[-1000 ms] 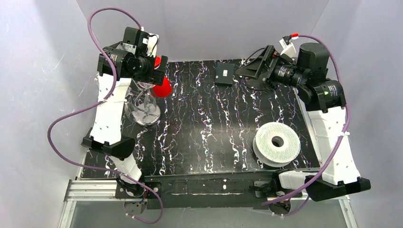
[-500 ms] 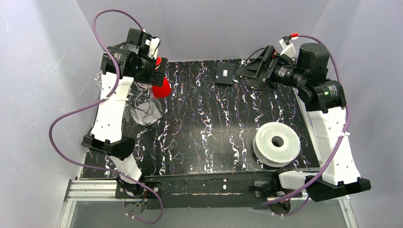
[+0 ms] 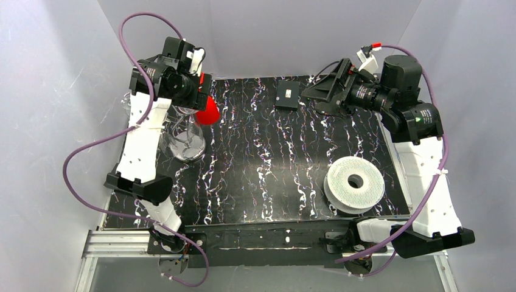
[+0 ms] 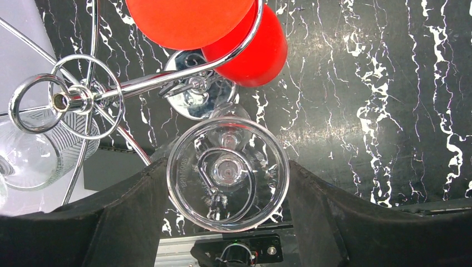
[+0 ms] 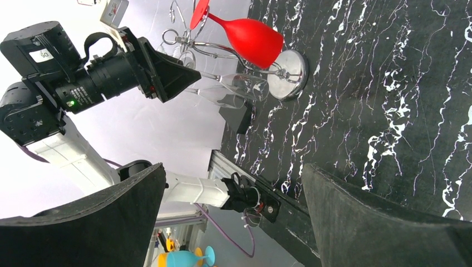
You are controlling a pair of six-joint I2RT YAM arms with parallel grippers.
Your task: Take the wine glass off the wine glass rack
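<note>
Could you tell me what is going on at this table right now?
The left gripper hangs over the wine glass rack, its fingers flanking the foot of a clear wine glass hung upside down there; whether they grip it yet is unclear. A red wine glass hangs beside it. The right gripper is open, far from the rack.

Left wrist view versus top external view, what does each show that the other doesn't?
Only the left wrist: the round foot of the clear wine glass between the left hand's fingers, resting in a curled hook of the thin silver wire rack. Only the top: the white ridged spool, small black box and right arm. Both: the red wine glass.
</note>
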